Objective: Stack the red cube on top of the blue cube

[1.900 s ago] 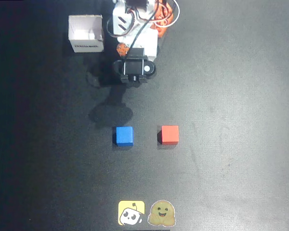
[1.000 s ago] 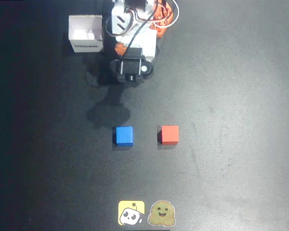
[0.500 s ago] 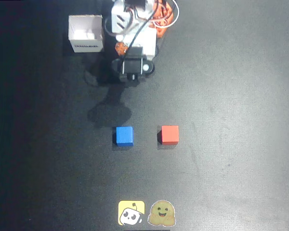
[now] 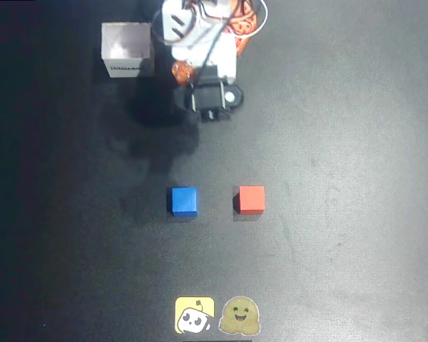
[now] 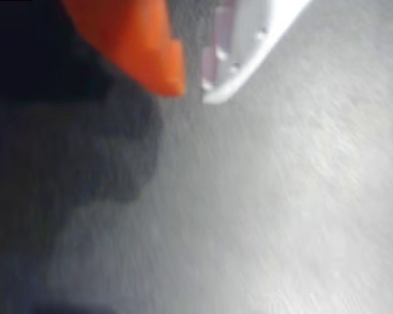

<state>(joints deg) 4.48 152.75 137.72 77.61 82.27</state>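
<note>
On the dark tabletop [image 4: 342, 142], the red cube [image 4: 252, 199] sits just right of the blue cube [image 4: 183, 201] in the overhead view, a clear gap between them, both square to the frame. The arm's jaws [image 5: 191, 85] hang empty and slightly parted in the blurred wrist view, near the white box [image 4: 128, 48]. From there the red cube lies well toward the near edge and a little right.

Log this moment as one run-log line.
phase: approach just begun | gripper: empty, near arm base | red cube: on table, untouched, right of blue cube in overhead view, apart | stack: not done
</note>
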